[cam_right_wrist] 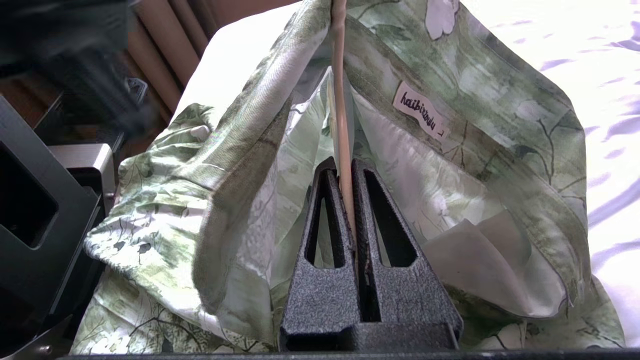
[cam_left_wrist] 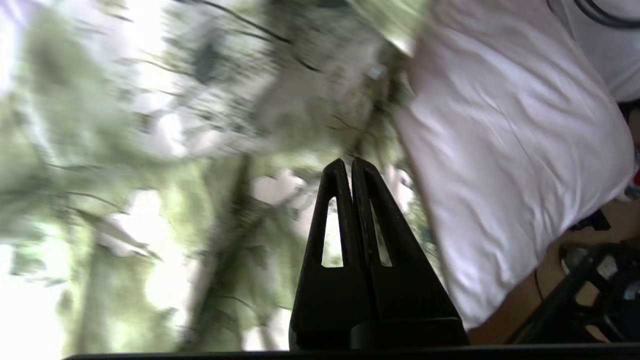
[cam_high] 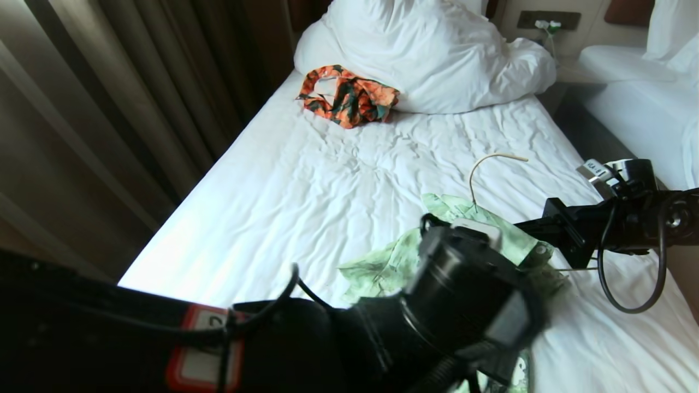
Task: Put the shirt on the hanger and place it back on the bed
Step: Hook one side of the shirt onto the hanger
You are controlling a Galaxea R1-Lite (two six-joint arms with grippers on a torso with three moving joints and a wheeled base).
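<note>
Shirt (cam_high: 382,262) fabric is bunched at lower centre of the head view, on the bed (cam_high: 306,180), partly hidden by the left arm's dark wrist. The hanger (cam_high: 483,164) is threaded through the collar, and its cream hook is seen rising above the cloth toward centre right. In the right wrist view, the right gripper (cam_right_wrist: 348,167) is clamped on the hanger's wire, with the shirt draped to both sides and a label (cam_right_wrist: 421,116) exposed inside the collar. In the left wrist view, the left gripper (cam_left_wrist: 348,167) is pressed together, empty, over blurred green print. An orange garment (cam_high: 348,95) lies at upper centre, against the pillow (cam_high: 437,49).
</note>
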